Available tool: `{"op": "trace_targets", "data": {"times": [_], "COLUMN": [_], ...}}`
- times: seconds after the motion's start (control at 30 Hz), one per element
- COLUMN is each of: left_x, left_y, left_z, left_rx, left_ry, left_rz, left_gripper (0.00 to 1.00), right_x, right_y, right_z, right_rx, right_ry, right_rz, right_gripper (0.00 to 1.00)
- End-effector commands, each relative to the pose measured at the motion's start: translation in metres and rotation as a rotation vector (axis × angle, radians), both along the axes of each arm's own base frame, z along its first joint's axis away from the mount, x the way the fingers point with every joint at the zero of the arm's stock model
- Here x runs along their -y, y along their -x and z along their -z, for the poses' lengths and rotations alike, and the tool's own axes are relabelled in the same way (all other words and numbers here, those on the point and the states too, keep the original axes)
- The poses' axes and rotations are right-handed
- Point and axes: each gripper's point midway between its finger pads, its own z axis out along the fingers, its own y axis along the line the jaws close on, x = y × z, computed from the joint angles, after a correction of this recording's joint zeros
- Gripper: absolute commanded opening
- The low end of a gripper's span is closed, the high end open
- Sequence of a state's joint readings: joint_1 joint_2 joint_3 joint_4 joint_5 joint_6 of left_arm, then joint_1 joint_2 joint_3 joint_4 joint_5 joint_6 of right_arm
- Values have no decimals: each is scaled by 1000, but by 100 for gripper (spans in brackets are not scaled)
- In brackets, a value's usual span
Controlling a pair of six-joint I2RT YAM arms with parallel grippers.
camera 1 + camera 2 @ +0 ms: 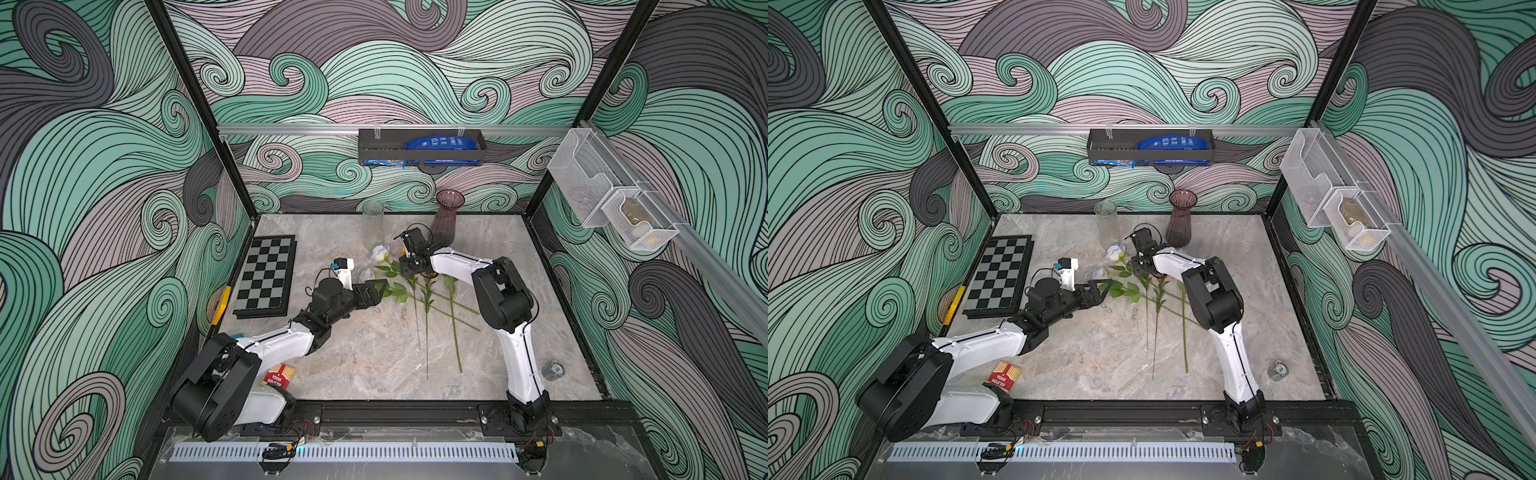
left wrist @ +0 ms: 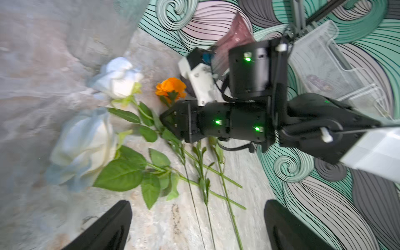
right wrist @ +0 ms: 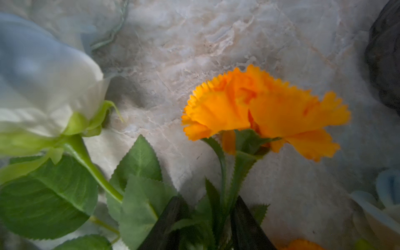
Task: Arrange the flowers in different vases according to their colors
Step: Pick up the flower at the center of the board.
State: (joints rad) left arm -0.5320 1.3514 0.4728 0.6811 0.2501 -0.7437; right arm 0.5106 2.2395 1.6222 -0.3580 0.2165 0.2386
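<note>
The flowers lie in a loose bunch mid-table, stems [image 1: 427,324] pointing toward the front. Two white roses [image 1: 381,252] [image 2: 116,80] lie at the bunch's far left, with a third white bloom [image 3: 378,205] to the side. An orange bloom [image 3: 259,108] [image 2: 171,86] sits just ahead of my right gripper [image 3: 207,201] [image 1: 409,266]. That gripper is low over the table, jaws apart, with the orange flower's stem and leaves between them. A second orange bloom [image 3: 303,244] peeks in beside it. My left gripper [image 2: 197,202] [image 1: 376,291] is wide open beside the rose leaves, empty. The clear vase [image 1: 372,224] and the purple vase [image 1: 445,220] stand at the back.
A chessboard [image 1: 266,276] lies at the left, and a red box of sticks [image 1: 279,374] stands by the left arm's base. A small clear jar [image 1: 554,370] sits front right. A black shelf [image 1: 419,147] hangs on the back wall, mesh baskets [image 1: 602,199] on the right wall.
</note>
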Motion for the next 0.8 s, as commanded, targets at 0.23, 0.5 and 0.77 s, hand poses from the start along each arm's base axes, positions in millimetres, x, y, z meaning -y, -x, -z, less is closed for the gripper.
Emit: {"op": "trace_targets", "data": {"times": [0.23, 0.5, 0.77], "left_x": [14, 15, 12], "left_y": [7, 5, 4], "left_z": [-18, -14, -11], "left_rx": [78, 73, 75], "left_ry": [38, 29, 17], "left_rz": [108, 111, 93], "left_gripper": [99, 99, 99], "right_x": [-4, -3, -1], "right_y": [-5, -5, -4], "right_z": [-16, -50, -72], "right_rx": [16, 60, 94], "right_ry": [-15, -27, -44], "right_rz": [-1, -7, 4], "right_gripper": [22, 10, 5]}}
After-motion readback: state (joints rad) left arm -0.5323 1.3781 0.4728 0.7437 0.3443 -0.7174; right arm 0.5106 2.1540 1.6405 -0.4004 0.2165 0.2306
